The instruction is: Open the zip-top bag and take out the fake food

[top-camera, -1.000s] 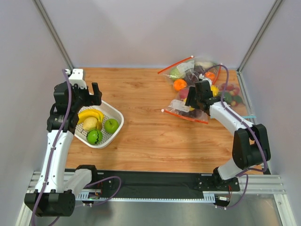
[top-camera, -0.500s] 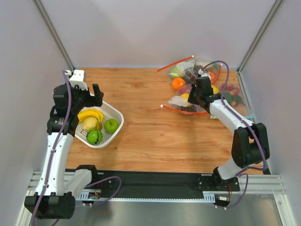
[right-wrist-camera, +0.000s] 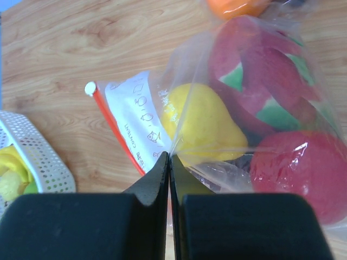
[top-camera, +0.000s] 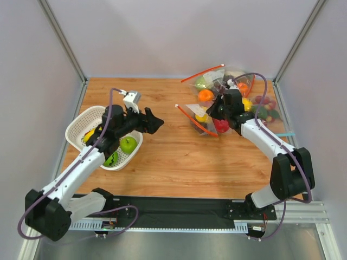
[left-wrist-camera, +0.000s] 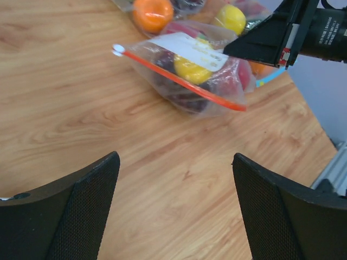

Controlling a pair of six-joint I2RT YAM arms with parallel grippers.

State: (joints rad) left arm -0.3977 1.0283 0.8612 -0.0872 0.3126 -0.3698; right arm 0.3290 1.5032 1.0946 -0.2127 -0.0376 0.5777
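Observation:
The zip-top bag (top-camera: 201, 118) hangs over the right middle of the table, its red-orange strip (top-camera: 195, 120) running diagonally and its white label (right-wrist-camera: 135, 116) facing up. Through the plastic show the fake food: a yellow fruit (right-wrist-camera: 203, 127), a round red fruit (right-wrist-camera: 298, 173) and a pink fruit with green tips (right-wrist-camera: 260, 70). My right gripper (right-wrist-camera: 169, 156) is shut on a pinch of the bag's plastic beside the label. My left gripper (top-camera: 157, 123) hangs open over bare wood left of the bag, pointing at it, with nothing between its fingers (left-wrist-camera: 70, 211).
A white mesh basket (top-camera: 76, 122) with green apples (top-camera: 128, 144) and bananas sits at the left under the left arm. More bags of fruit (top-camera: 238, 86), one showing an orange (top-camera: 206, 95), are piled in the back right corner against the wall.
My right gripper closed on the bag and lifted it to the left, turning the strip diagonal. The left arm swung from over the basket toward the table's middle, facing the bag.

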